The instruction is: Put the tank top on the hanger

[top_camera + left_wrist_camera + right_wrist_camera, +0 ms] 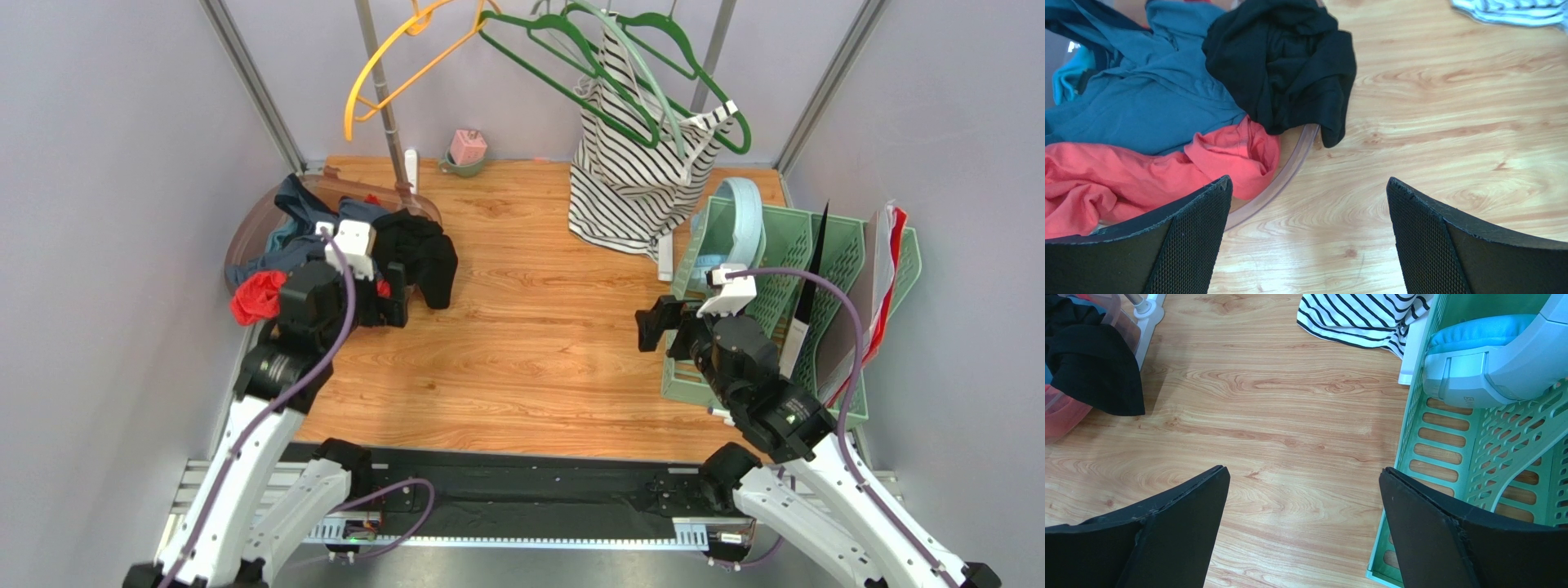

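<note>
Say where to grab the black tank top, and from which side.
Probably the flap of the tank top spilling over the bowl rim, approached from the table side with the open left gripper; that fold lies free of the blue top and red cloth.

Tank top (417,260) over bowl (1293,160) rim, hanger (530,64) behind

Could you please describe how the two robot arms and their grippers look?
The left arm and right arm have white lower links, black joints and a lilac cable each. A white block sits at each wrist. The left gripper and right gripper have broad black fingers.
</note>
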